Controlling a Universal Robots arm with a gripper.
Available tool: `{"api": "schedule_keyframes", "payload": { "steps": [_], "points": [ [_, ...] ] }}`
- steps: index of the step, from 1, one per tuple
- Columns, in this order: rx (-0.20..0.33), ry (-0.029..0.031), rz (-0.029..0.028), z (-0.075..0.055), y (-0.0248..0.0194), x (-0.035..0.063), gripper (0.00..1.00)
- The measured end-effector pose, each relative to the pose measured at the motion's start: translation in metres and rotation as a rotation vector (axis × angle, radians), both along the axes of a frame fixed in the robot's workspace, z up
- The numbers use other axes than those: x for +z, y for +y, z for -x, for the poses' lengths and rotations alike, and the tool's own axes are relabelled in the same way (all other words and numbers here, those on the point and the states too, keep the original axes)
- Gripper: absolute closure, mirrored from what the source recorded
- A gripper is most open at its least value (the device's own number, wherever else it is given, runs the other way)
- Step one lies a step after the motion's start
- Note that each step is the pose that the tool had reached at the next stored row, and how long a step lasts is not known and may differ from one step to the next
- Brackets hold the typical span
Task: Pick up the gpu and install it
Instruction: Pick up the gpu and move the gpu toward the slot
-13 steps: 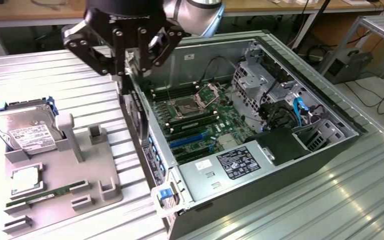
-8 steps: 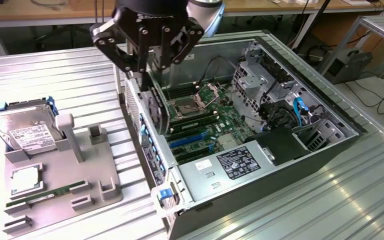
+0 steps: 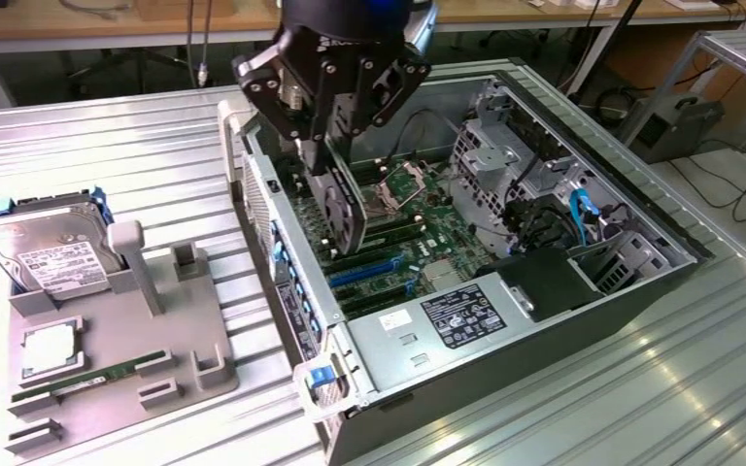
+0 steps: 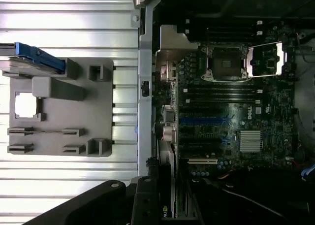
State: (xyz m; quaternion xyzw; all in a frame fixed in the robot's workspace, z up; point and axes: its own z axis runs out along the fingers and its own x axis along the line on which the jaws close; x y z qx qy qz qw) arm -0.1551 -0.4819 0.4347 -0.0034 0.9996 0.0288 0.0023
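My gripper (image 3: pixel 326 160) is shut on the gpu (image 3: pixel 347 209), which hangs on edge with its black cooler and round fan facing the exterior view's left. It is at the open top of the computer case (image 3: pixel 632 291), well above the green motherboard (image 3: pixel 445 243) and its blue expansion slots (image 3: pixel 366 272). Its lower edge does not touch a slot. In the wrist view the gpu (image 4: pixel 170 185) appears edge-on below my gripper (image 4: pixel 162 208), with its silver bracket near the case's rear wall and the blue slot (image 4: pixel 204 120) on the motherboard (image 4: pixel 236 112) beyond it.
A grey parts holder (image 3: pixel 127 359) sits on the ribbed metal table at the exterior view's left. It carries a silver hard drive (image 3: pixel 43 252), a square processor (image 3: pixel 51 348) and a narrow green memory stick (image 3: pixel 88 379). Drive cages and cables (image 3: pixel 567 218) crowd the case's far side.
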Motion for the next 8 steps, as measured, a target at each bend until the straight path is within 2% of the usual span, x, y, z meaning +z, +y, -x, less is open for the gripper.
{"api": "schedule_keyframes", "payload": {
  "steps": [8],
  "points": [
    [0.000,0.0015,-0.0001,-0.038,0.0124,-0.0151,0.74]
  ]
}}
